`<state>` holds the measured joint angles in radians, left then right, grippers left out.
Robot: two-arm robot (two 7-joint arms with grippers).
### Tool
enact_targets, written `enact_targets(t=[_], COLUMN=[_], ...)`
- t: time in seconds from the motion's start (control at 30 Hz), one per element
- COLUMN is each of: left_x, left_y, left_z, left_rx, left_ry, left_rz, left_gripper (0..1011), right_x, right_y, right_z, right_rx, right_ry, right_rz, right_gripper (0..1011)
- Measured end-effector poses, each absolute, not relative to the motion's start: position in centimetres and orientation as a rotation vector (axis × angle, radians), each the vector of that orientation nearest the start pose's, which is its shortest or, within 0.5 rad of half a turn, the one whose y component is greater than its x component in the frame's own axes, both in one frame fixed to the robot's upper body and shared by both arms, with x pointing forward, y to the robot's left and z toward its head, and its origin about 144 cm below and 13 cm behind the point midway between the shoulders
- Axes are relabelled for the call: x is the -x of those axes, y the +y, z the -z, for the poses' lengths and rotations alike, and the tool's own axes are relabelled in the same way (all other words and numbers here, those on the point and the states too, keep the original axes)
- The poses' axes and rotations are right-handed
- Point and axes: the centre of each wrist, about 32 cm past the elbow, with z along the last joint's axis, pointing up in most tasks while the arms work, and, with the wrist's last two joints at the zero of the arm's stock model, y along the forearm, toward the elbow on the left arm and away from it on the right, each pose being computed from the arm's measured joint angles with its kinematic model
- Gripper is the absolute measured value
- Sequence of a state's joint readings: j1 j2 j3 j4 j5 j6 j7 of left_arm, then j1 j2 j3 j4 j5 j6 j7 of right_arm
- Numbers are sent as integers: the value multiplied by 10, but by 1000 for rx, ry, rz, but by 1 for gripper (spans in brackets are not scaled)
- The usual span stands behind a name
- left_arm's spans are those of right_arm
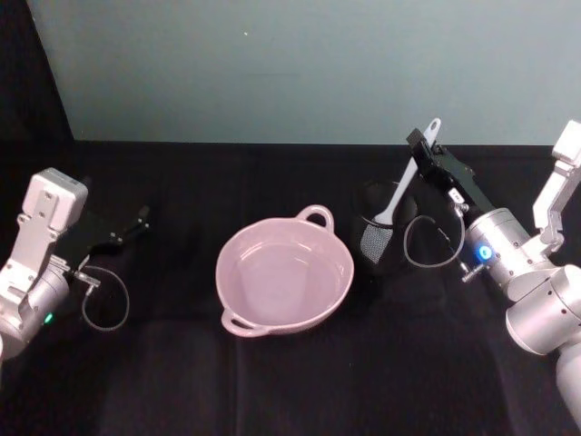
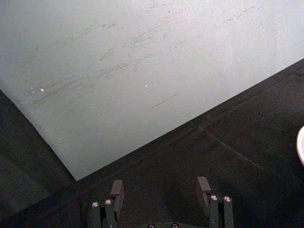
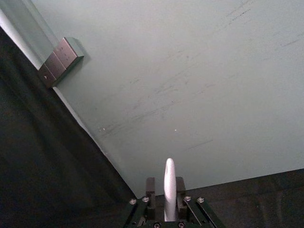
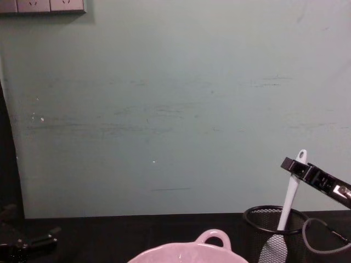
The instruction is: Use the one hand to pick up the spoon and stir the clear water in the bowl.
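Note:
The white spoon [image 1: 399, 186] stands tilted in a black wire-mesh cup [image 1: 377, 227], its blade low inside the mesh and its holed handle end up by the wall. My right gripper [image 1: 419, 145] is slightly open around the upper handle; the right wrist view shows the spoon [image 3: 169, 187] loose between the fingers [image 3: 151, 187]. From the side, the right gripper [image 4: 296, 167] is around the spoon [image 4: 288, 205] above the cup [image 4: 271, 233]. The pale pink bowl [image 1: 284, 272] holds clear water at the table's middle. My left gripper [image 1: 136, 222] rests open at the far left, fingers [image 2: 117, 190] apart.
A black cloth covers the table [image 1: 272, 381]. A pale green wall [image 1: 318, 64] rises right behind the cup and the bowl. Cable loops [image 1: 104, 304] hang by each wrist. Wall sockets [image 4: 44, 5] sit high at the left.

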<state>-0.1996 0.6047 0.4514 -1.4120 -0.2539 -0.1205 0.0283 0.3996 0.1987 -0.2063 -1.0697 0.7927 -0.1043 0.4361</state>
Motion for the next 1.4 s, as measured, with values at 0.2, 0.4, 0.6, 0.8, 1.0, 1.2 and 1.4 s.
enact_targets(t=[0.2,0.4,0.6,0.8,1.0,1.2,1.4], left_x=[-489,-489,-489,-489,-489,-489,-489], left_y=[310,310,310,310,310,310,310], left_z=[-1140,-1140,-1140,-1140,-1140,-1140,-1140], left_rx=[-304,-304,-304,-304,-304,-304,-304], left_ry=[-285,-285,-285,-285,-285,-285,-285], left_rz=[-1248,-1248,-1248,-1248,-1248,-1248,-1248], left_gripper=[1011,1011,1011,1011,1011,1011,1011], right_x=[-564,-564,-564,-564,-565,-560,-549], right_y=[-260,-260,-260,-260,-260,-262,-268], right_z=[-1133,-1133,-1133,-1133,-1135,-1146,-1153], right_rx=[-438,-437,-438,-438,-432,-397,-365], right_ry=[340,340,339,339,330,303,292], right_rz=[1090,1090,1091,1091,1087,1077,1079], right_gripper=[394,616,768,942,1002,1002,1002])
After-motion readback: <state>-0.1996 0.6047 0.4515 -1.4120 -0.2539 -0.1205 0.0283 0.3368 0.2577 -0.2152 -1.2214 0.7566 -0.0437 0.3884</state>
